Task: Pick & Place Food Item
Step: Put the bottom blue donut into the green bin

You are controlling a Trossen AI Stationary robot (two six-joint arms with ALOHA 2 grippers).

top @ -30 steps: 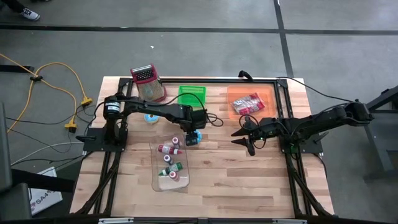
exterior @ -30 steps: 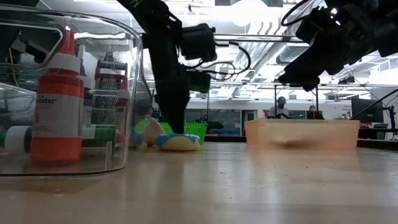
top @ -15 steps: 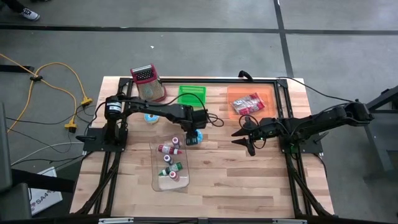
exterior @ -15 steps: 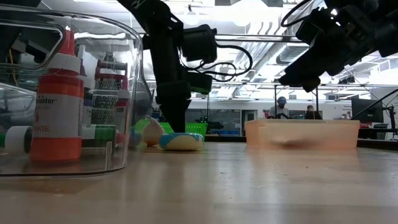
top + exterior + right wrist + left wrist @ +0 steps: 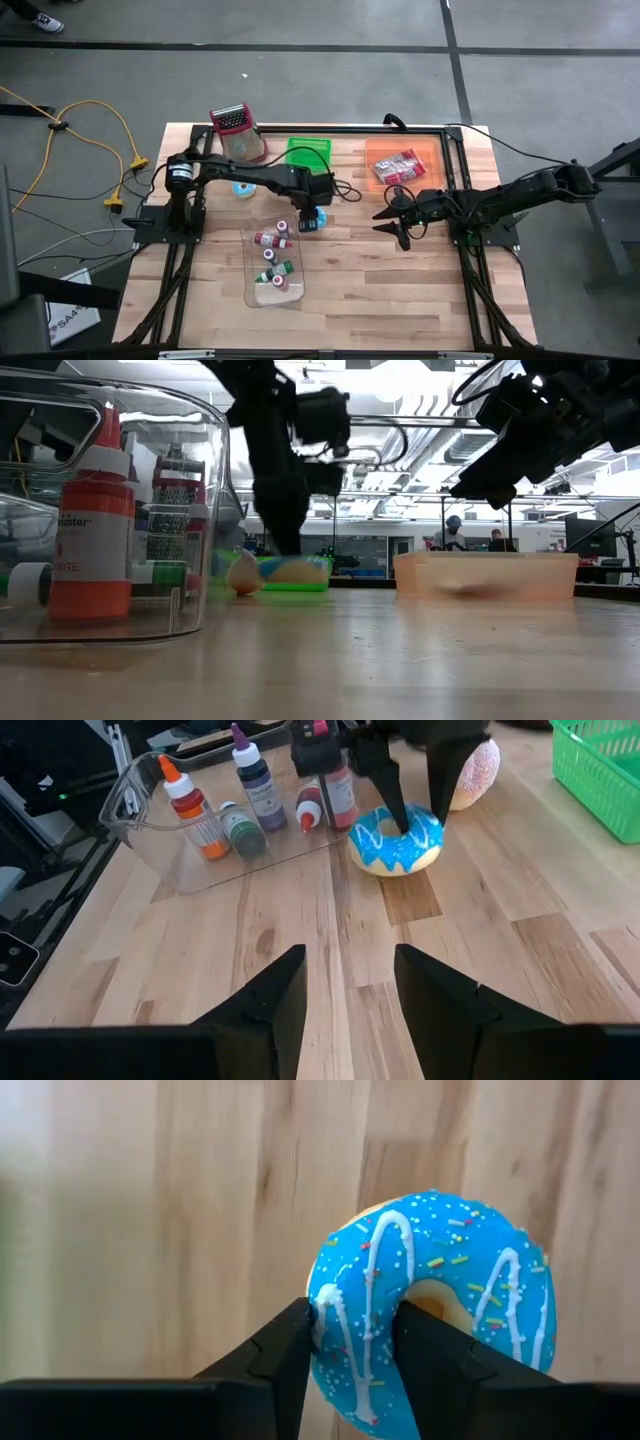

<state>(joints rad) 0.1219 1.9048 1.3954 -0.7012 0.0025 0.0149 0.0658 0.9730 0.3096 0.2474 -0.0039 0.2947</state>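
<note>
blue-iced donut (image 5: 432,1315) is pinched through its ring by the left gripper (image 5: 352,1342), tilted just above the table (image 5: 400,280), while the right gripper (image 5: 398,222) is held open.

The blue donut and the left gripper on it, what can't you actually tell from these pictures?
- Blue donut, left wrist view: its underside is hidden; the left gripper fingers cover part of its rim.
- Low view: donut blurred, so table contact is unclear.
- High view: donut is too small, mostly under the gripper.
- Right gripper waits apart.
</note>
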